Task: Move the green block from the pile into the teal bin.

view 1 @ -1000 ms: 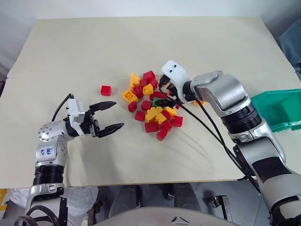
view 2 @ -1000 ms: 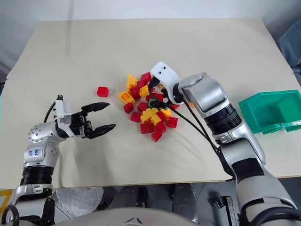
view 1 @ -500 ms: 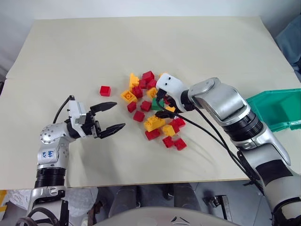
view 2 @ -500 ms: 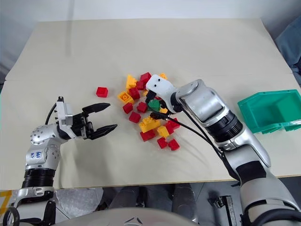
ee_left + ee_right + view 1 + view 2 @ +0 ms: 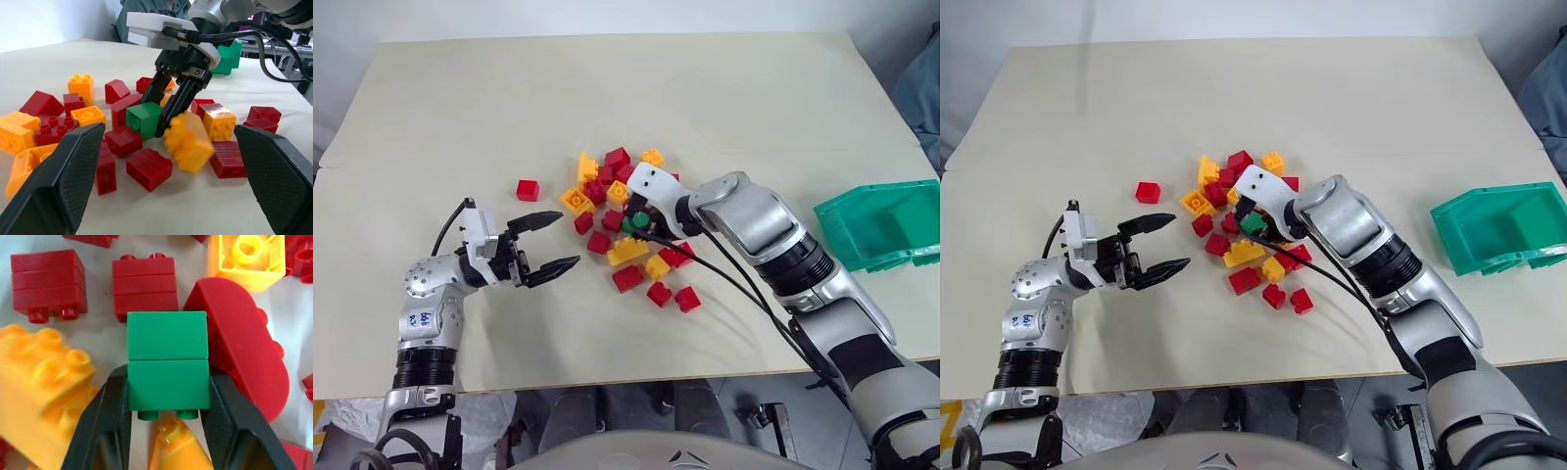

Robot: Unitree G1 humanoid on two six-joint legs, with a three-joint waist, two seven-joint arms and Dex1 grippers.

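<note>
On the left of the pale beige worktop [image 5: 460, 117], the left gripper [image 5: 546, 242] hovers just above the surface with its two black fingers [image 5: 540, 219] spread wide and nothing between them, pointing toward the bricks from about nine o'clock of them. A lone small red studded brick [image 5: 528, 189] lies apart at ten o'clock of the loose pile of red and yellow-orange plastic toy bricks [image 5: 628, 235].

At the pile's centre, the right gripper [image 5: 168, 396] reaches steeply down from the four o'clock side. Its fingers [image 5: 110, 421] are partly drawn in and pressed against both flanks of the small dark green plastic studded block [image 5: 167, 361], which sits among the pile, a rounded red brick [image 5: 242, 338] touching one side and a yellow-orange brick [image 5: 46, 377] beside the other. The grasping step looks to be in hand: the fingers bracket the block, which appears to be down among its neighbours and not lifted.

The next move, as I judge it, calls for a firm squeeze, then a straight lift clear of the crowding bricks so none is dragged along, then a carry toward three o'clock to the teal-green plastic open-topped bin [image 5: 886, 223] at the worktop's far right edge, well apart from the pile, and a release over its opening.
</note>
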